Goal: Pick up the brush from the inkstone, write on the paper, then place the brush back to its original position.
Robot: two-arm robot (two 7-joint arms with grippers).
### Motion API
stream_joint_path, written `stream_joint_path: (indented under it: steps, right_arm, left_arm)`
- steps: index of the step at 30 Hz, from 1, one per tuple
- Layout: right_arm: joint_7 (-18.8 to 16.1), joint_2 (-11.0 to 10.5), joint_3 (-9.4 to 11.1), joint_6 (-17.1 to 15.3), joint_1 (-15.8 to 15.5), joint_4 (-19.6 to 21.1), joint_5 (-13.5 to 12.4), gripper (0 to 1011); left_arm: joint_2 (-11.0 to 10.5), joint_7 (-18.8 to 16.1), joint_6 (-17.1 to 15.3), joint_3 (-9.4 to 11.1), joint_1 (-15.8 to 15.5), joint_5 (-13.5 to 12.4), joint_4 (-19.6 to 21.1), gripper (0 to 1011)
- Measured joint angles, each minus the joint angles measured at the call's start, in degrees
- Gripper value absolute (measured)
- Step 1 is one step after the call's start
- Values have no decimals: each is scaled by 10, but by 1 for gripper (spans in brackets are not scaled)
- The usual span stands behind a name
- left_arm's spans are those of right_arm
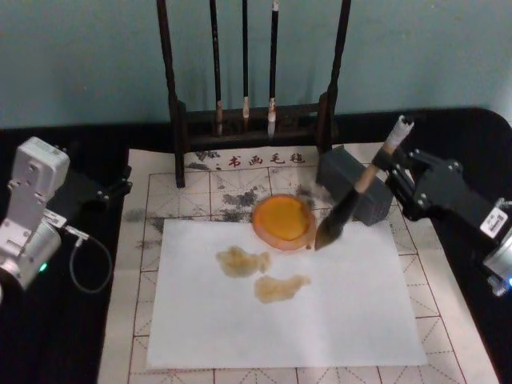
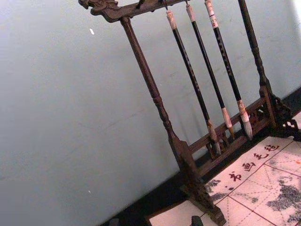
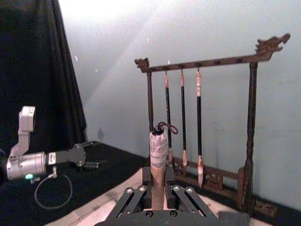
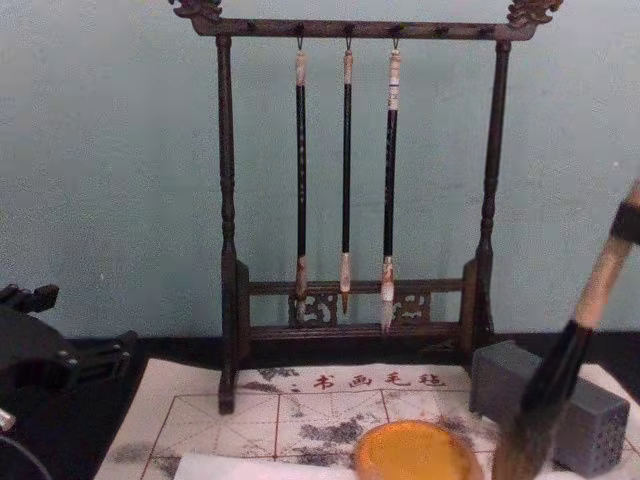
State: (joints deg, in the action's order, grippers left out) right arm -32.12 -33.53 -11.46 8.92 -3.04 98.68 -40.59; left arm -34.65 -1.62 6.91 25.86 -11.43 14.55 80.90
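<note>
Right gripper (image 1: 386,166), centre right of frame, clenched on the brush (image 1: 356,196). The tuft is just beside the inkstone (image 1: 282,220); contact with the paper (image 1: 320,320) is unclear. Left gripper (image 1: 118,190) parked mid-left, fully open.

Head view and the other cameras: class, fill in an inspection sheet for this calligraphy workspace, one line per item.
Surface: gridded mat with ink smudges, on black cloth.
Job's things: white paper bears two yellowish stains; orange inkstone at its far edge; brush tilted, tuft beside the inkstone's right side.
Clutter: grey block; brush rack hung with three thin brushes.
Grippers: right claw shut on the brush handle; left claw idle at the mat's left edge.
Cables: grey cable looped by the left arm.
Surroundings: pale wall.
</note>
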Motion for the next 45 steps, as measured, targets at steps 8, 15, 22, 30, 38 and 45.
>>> stream_joint_path:
  steps: [8,15,22,30,38,45]
  right_arm:
    - [5,-7,1,-3,-20,4,2,182]
    - [6,-7,-3,-5,-23,2,8,182]
    - [8,-5,-8,-6,-21,-3,16,182]
    - [11,1,-7,-2,-13,-9,22,182]
    - [14,4,0,3,-12,-10,24,182]
    - [17,1,7,4,-16,-9,30,182]
  left_arm:
    - [0,0,0,0,0,0,0,1001]
    - [0,0,0,0,0,0,0,1001]
    - [0,0,0,0,0,0,0,1001]
    - [0,0,0,0,0,0,0,1001]
    - [0,0,0,0,0,0,0,1001]
    - [0,0,0,0,0,0,0,1001]
